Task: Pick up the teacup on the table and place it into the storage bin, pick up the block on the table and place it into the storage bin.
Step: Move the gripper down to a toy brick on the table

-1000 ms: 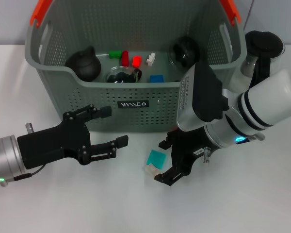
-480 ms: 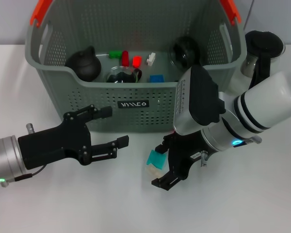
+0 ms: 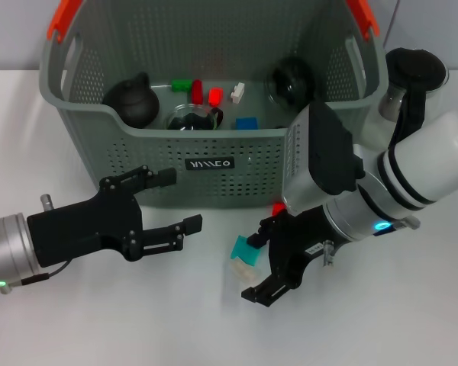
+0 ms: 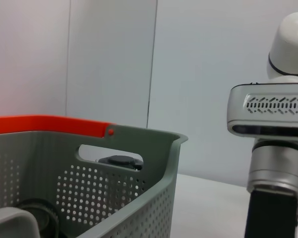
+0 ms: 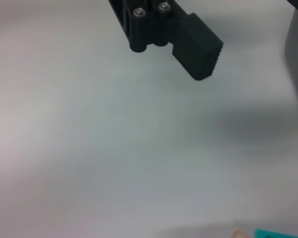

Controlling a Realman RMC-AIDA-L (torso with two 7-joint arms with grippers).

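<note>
Right claw (image 3: 258, 266) shifted closer, spread beside teal block (image 3: 244, 251)

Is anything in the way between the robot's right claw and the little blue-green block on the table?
Nothing visible. The right gripper is open, its fingers beside the teal block on the table.

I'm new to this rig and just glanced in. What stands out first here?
The big storage bin at the back of the table, already holding a dark teapot and small coloured blocks. In front of it, the open right gripper is beside a teal block; the open left gripper hovers nearby.
</note>
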